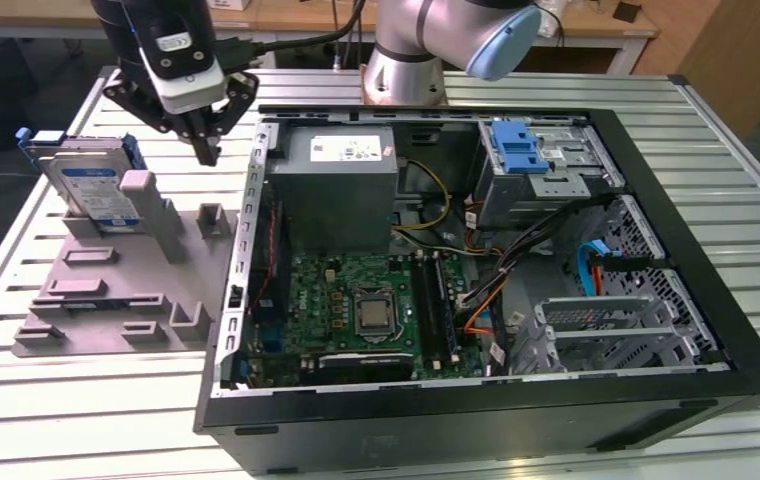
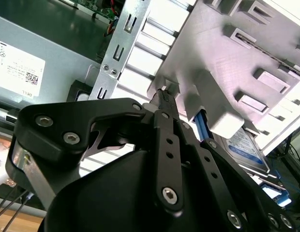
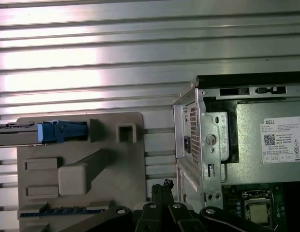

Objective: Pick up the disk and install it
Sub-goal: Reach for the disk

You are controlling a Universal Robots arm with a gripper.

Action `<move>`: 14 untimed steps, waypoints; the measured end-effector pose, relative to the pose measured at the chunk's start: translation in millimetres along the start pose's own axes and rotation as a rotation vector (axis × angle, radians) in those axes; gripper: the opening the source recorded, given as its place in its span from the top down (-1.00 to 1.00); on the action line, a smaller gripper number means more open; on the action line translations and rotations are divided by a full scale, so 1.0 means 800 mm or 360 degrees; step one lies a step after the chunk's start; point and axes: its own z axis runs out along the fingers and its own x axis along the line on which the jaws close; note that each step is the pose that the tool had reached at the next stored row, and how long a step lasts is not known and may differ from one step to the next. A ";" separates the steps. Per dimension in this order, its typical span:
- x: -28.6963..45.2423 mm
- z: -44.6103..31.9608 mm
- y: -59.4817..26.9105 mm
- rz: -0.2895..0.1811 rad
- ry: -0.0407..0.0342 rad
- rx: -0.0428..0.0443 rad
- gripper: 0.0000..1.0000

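The disk [image 1: 93, 188], silver with a white-and-blue label and a blue carrier, stands upright in the grey holder fixture [image 1: 113, 290] on the exterior view's left. My gripper [image 1: 207, 150] hangs above the fixture's far corner, between the disk and the computer case, fingers shut together on nothing. The first wrist view has the disk [image 3: 60, 131] edge-on with my gripper [image 3: 162, 186] off to its side. In the second wrist view the shut gripper [image 2: 162, 95] points at the fixture's edge [image 2: 237, 43], and the disk [image 2: 247, 145] lies beyond it.
An open computer case [image 1: 700, 250] lies on the slatted metal table [image 1: 60, 420], showing the power supply [image 1: 340, 180], motherboard [image 1: 367, 310] and a metal drive cage with a blue latch [image 1: 520, 150]. The arm's base [image 1: 407, 70] stands behind the case.
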 end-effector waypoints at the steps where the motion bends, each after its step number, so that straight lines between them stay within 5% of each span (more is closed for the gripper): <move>1: 0.0003 0.0001 0.000 0.0000 0.0000 0.0000 0.79; 14: 0.0037 0.0011 0.000 0.0000 0.0000 0.0000 0.79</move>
